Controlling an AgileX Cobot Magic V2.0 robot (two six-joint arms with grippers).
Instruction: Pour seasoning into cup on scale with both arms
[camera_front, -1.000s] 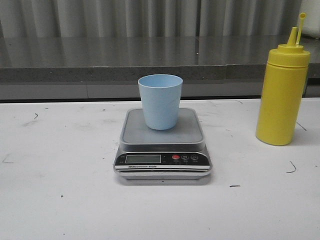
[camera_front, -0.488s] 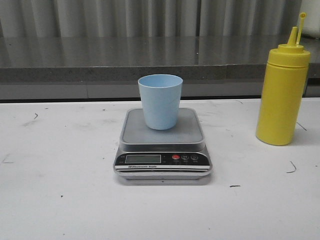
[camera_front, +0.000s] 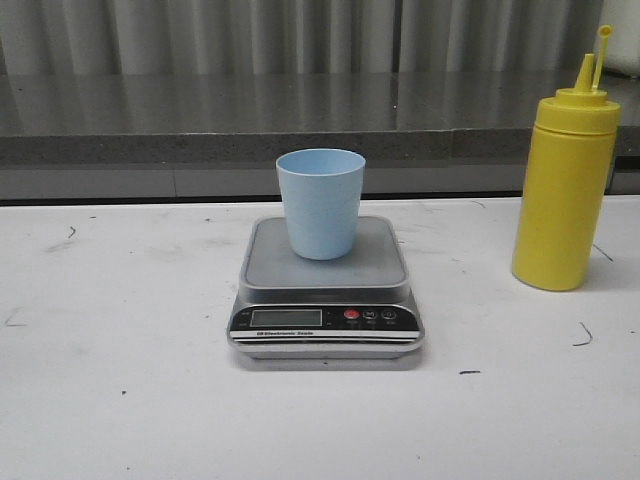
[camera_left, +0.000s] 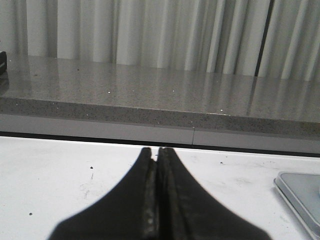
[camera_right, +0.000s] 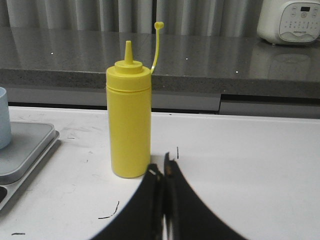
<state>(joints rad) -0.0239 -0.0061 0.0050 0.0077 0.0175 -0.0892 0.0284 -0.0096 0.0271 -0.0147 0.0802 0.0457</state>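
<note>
Left tool (camera_left: 157, 155) and right tool (camera_right: 162, 172): both level above table (camera_front: 120, 400), jaws pressed together, empty. Cup (camera_front: 321, 203) upright on scale (camera_front: 326, 290); seasoning bottle (camera_front: 565, 185) upright, right of scale.

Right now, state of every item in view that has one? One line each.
Pale blue plastic tumbler: upright on the scale platform, nothing visible inside from this angle.
Silver-grey digital kitchen scale: flat on the table, display unreadable.
Tall yellow plastic squeeze bottle: upright on the table, right of the scale, cap off the nozzle and standing up on its tether, ungripped.
Left gripper: shut, empty.
Right gripper: shut, empty, close to the bottle.
</note>
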